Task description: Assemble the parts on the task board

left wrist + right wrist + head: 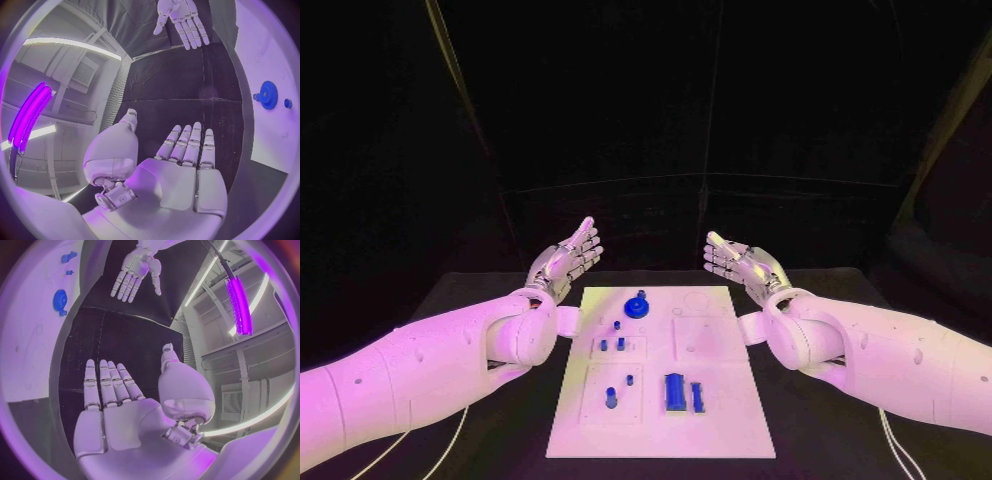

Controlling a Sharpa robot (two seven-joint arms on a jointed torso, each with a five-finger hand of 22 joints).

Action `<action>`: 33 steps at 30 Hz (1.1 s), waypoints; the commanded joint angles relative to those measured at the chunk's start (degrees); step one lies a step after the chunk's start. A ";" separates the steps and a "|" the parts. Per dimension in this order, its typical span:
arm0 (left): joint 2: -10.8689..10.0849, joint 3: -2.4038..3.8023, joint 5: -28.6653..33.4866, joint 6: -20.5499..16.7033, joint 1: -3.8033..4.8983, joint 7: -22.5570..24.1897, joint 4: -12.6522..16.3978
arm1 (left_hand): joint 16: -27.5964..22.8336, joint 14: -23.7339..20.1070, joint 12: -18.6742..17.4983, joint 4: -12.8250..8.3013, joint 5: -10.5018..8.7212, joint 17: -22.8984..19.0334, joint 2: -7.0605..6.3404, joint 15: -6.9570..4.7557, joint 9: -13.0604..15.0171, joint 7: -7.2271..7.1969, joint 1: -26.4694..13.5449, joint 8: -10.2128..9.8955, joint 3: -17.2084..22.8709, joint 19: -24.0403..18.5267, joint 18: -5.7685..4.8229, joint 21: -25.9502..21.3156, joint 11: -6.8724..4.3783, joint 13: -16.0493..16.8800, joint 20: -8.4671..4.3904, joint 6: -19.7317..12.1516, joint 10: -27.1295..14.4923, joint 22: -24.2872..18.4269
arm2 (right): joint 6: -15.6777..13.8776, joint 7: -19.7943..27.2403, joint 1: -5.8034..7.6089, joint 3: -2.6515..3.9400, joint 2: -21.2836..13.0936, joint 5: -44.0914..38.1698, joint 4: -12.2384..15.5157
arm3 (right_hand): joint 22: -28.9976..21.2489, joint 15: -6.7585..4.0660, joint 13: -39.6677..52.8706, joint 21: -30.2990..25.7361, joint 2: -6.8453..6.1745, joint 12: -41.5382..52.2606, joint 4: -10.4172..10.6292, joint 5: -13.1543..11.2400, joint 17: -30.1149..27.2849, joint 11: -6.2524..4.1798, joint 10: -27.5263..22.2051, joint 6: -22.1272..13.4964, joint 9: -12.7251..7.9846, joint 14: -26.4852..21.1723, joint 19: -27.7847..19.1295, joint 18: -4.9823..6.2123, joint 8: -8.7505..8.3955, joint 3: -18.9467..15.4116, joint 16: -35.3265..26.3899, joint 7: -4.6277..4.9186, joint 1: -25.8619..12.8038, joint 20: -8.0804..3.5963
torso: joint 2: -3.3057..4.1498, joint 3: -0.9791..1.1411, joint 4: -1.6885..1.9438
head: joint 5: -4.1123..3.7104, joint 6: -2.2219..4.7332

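Nearest, low in the centre of the head view, the white rectangular task board (718, 420) lies on the black table (834, 440). At its lower middle two upright dark-blue blocks (682, 392) stand side by side, with two small blue pegs (619, 390) to their left. Further up, left of centre, more small blue pieces (612, 340) sit in a cluster. Near the board's far edge rests a round blue gear-like part (639, 305), also seen at the right edge of the left wrist view (269, 95).

Beyond that, just off the board's upper left corner, the left silver hand (564, 260) is raised with fingers straight and spread, holding nothing. Off the upper right corner, the right silver hand (744, 262) mirrors it, fingers apart and empty, palms facing each other.
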 commanded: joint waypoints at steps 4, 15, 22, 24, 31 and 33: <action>-2.10 0.89 -2.27 -15.44 -1.23 2.22 8.76 | -2.09 -10.62 -0.55 -4.61 -0.44 -0.54 0.18 -5.65 -0.33 -4.06 -16.11 -0.46 -0.25 -6.16 -2.60 -0.48 -5.93 -0.31 -3.72 -9.79 -9.65 -5.39 | -14.11 4.69 -1.28 1.64 -2.77 6.45 8.71 | -0.36 -2.44 -0.63 -1.10 -0.63 -0.65 -0.19 -1.65 -0.61 -5.41 -12.91 -11.30 -0.88 -13.27 -12.47 -1.98 -0.44 2.52 -0.49 -6.15 -18.04 -3.15 | 0.06 0.18 0.14 | 0.12 0.05; -3.77 1.53 -3.12 -22.63 -2.23 2.94 15.14 | -2.09 -16.71 -0.55 -4.61 -0.44 -0.54 0.18 -5.65 -0.33 -4.06 -25.38 -0.46 -0.25 -9.85 -6.62 -0.48 -5.93 -0.31 -9.15 -15.44 -15.30 -5.39 | -18.98 6.05 -2.15 2.65 -4.43 8.61 13.73 | -0.36 -2.44 -0.63 -1.10 -0.63 -0.65 -0.19 -1.65 -0.61 -5.41 -20.27 -17.72 -0.88 -20.81 -19.50 -6.62 -0.44 6.71 -0.49 -6.15 -28.30 -7.88 | 0.06 0.18 0.14 | 0.12 0.05; -3.77 1.53 -3.12 -22.63 -2.23 2.94 15.14 | -2.09 -19.08 -0.55 -4.61 -0.44 -0.54 0.18 -5.65 -0.33 -4.06 -28.95 -0.46 -0.25 -11.22 -6.62 -0.48 -5.93 -0.31 -9.15 -17.61 -17.48 -5.39 | -18.98 6.05 -2.15 2.65 -4.43 8.61 13.73 | -0.36 -2.44 -0.63 -1.10 -0.63 -0.65 -0.19 -1.65 -0.61 -5.41 -23.04 -20.17 -0.88 -23.64 -22.24 -6.62 -0.44 6.71 -0.49 -6.15 -32.19 -7.88 | 0.06 0.18 0.14 | 0.12 0.05; -3.77 1.53 -3.12 -22.63 -2.23 2.94 15.14 | -2.09 -19.71 -0.55 -4.61 -0.44 -0.54 0.18 -5.65 -0.33 -4.06 -29.97 -0.46 -0.25 -11.51 -6.62 -0.48 -5.93 -0.31 -9.15 -18.19 -18.07 -5.39 | -18.98 6.05 -2.15 2.65 -4.43 8.61 13.73 | -0.36 -2.44 -0.63 -1.10 -0.63 -0.65 -0.19 -1.65 -0.61 -5.41 -23.91 -20.94 -0.88 -24.55 -23.04 -6.62 -0.44 6.71 -0.49 -6.15 -33.37 -7.88 | 0.06 0.18 0.14 | 0.12 0.05; -3.77 1.53 -3.12 -22.63 -2.23 2.94 15.14 | -2.09 -21.35 -0.55 -4.61 -0.44 -0.54 0.18 -5.65 -0.33 -4.06 -32.49 -0.46 -0.25 -15.68 -6.62 -0.48 -5.93 -0.31 -9.15 -19.62 -19.42 -5.39 | -18.98 6.05 -2.15 2.65 -4.43 8.61 13.73 | -0.36 -2.44 -0.63 -1.10 -0.63 -0.65 -0.19 -1.65 -0.61 -5.41 -25.89 -22.54 -0.88 -26.54 -24.95 -6.62 -0.44 6.71 -0.49 -6.15 -36.10 -7.88 | 0.06 0.18 0.14 | 0.12 0.05; -3.77 1.53 -3.12 -22.63 -2.23 2.94 15.14 | -2.09 -21.81 -0.55 -4.61 -0.44 -0.54 0.18 -5.65 -0.33 -4.06 -33.21 -0.46 -0.25 -15.68 -6.62 -0.48 -5.93 -0.31 -9.15 -19.96 -19.85 -5.39 | -18.98 6.05 -2.15 2.65 -4.43 8.61 13.73 | -0.36 -2.44 -0.63 -1.10 -0.63 -0.65 -0.19 -1.65 -0.61 -5.41 -26.42 -23.14 -0.88 -27.13 -25.45 -6.62 -0.44 6.71 -0.49 -6.15 -36.94 -7.88 | 0.06 0.18 0.14 | 0.12 0.05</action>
